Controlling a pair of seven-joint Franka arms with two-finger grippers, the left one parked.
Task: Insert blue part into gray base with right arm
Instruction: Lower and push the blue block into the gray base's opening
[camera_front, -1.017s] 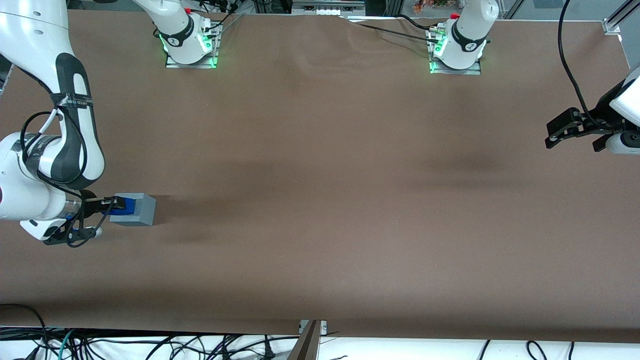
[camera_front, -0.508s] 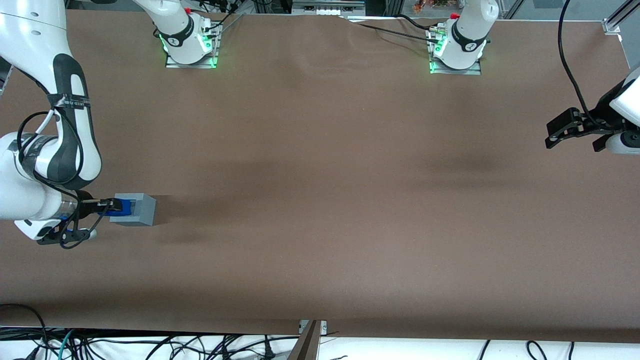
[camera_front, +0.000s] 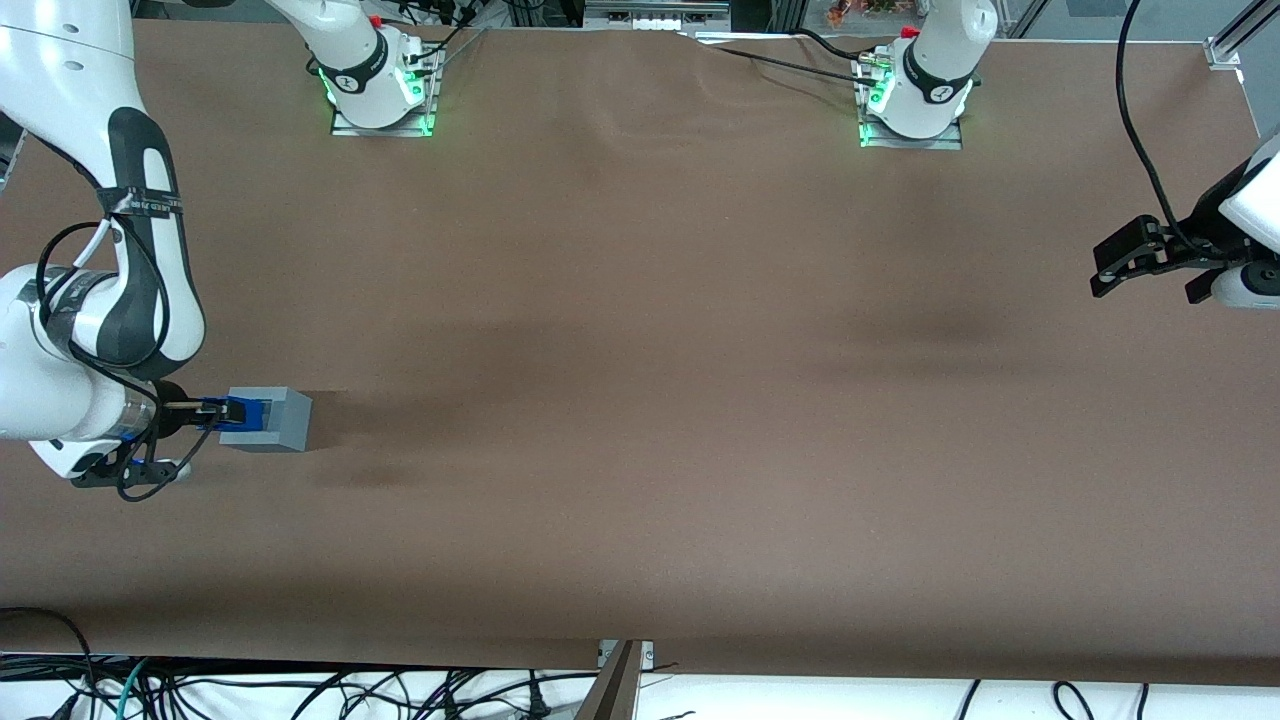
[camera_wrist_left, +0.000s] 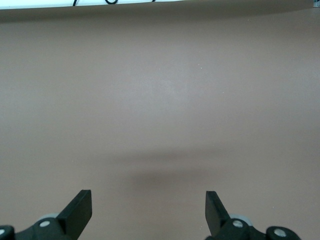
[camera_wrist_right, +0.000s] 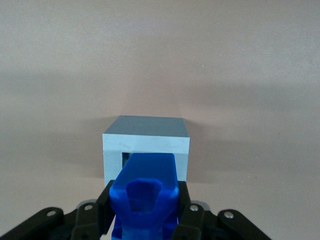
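Observation:
The right arm's gripper (camera_front: 212, 411) points almost straight down, low over the table, and is shut on the blue part (camera_front: 247, 411). The gray base (camera_front: 280, 420) stands on the brown table right at the gripper's tip. In the right wrist view the blue part (camera_wrist_right: 145, 192) sits between the two black fingers (camera_wrist_right: 107, 202) of the gripper (camera_wrist_right: 145, 202). Its front end overlaps the opening of the recess in the gray base (camera_wrist_right: 147, 135). I cannot tell how far in it reaches.
The brown table cover (camera_front: 640, 400) spreads toward the parked arm's end. Two arm bases with green lights (camera_front: 380, 95) (camera_front: 915, 100) stand farthest from the front camera. Cables (camera_front: 300, 690) lie along the table's near edge.
The gripper with the blue part has shifted slightly sideways at the gray base, toward the working arm's end. The base has stayed in place.

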